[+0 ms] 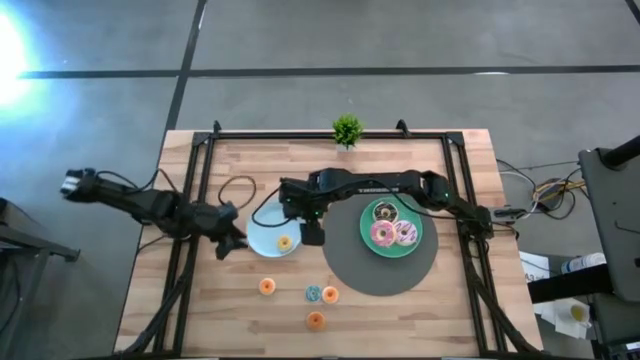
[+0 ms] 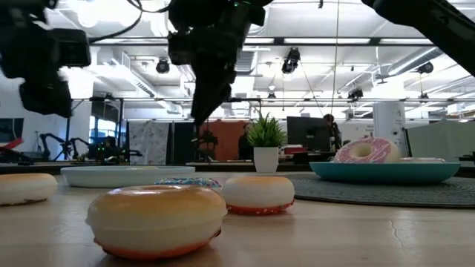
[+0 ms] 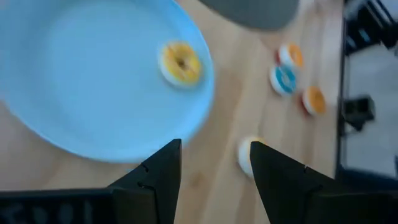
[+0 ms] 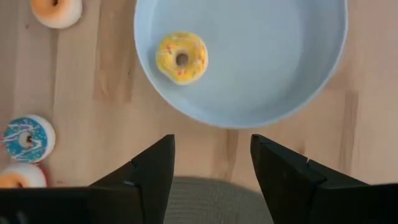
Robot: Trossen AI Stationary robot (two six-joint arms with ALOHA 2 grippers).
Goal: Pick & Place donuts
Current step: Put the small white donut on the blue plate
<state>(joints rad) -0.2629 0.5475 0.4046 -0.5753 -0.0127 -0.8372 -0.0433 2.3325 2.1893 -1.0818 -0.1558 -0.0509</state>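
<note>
A yellow mini donut (image 1: 284, 242) (image 4: 181, 57) lies on the light-blue plate (image 1: 262, 228). The pink (image 1: 381, 235), pale sprinkled (image 1: 405, 233) and dark chocolate (image 1: 384, 211) donuts lie on the teal plate (image 1: 417, 243). Three orange minis (image 1: 267, 286) (image 1: 330, 294) (image 1: 316, 320) and a blue one (image 1: 313, 293) rest on the bare wood nearer the front edge. My right gripper (image 1: 312, 234) (image 4: 211, 162) hangs open above the light-blue plate's right edge. My left gripper (image 1: 228, 246) (image 3: 214, 165) is open beside the plate's left edge, holding nothing.
A round grey mat (image 1: 375, 278) lies under the teal plate. A small green plant (image 1: 347, 130) stands at the far edge. A black cable loop (image 1: 238, 190) lies left of the right arm. Black frame rails run along the table's sides.
</note>
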